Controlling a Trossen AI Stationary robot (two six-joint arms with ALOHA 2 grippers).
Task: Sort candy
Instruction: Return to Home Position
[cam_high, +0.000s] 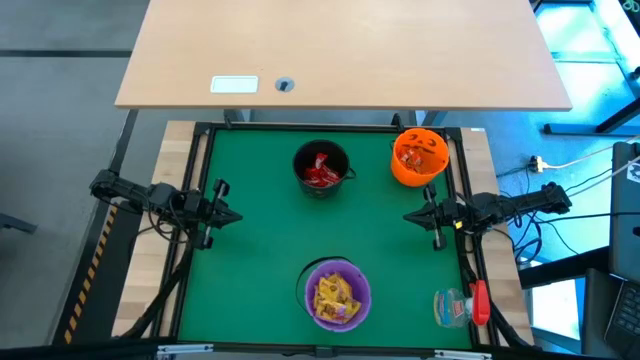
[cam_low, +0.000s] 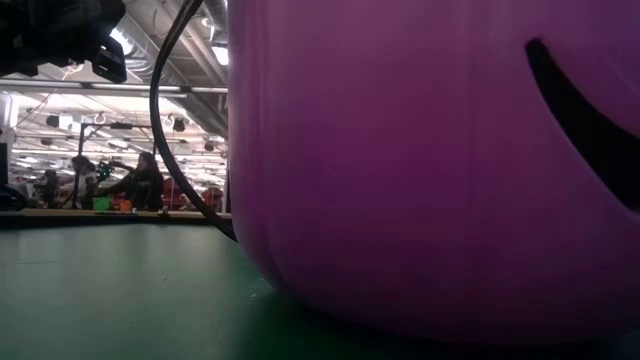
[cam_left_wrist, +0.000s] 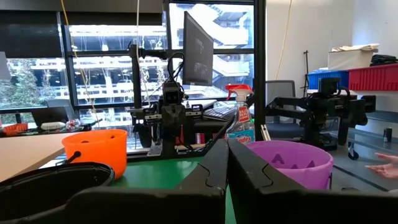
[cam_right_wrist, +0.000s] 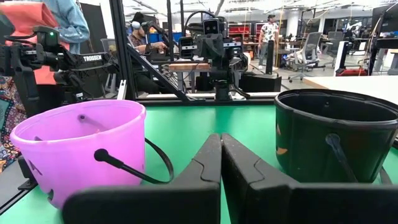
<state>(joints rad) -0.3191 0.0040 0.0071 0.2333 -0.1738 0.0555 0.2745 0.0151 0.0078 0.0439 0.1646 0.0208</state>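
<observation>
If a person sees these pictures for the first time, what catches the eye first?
In the high view, three buckets stand on the green mat: a black bucket top middle with red candy, an orange bucket top right with red candy, a purple bucket bottom middle with yellow candy. The left gripper and right gripper sit shut at the mat's sides.

Three buckets stand on the table (cam_high: 260, 260). The middle bucket (cam_high: 322, 166) sits at the far side, with the desk (cam_high: 340, 50) behind it, and the corner bucket (cam_high: 419, 157) is to its right. The near bucket (cam_high: 337, 293) stands at the middle of the front edge. Candy (cam_high: 336, 298) lies in each. A spray bottle (cam_high: 460, 305) sits right of the near bucket. The left gripper (cam_high: 225, 213) is at the table's left edge, the right gripper (cam_high: 415, 215) opposite at its right edge
</observation>
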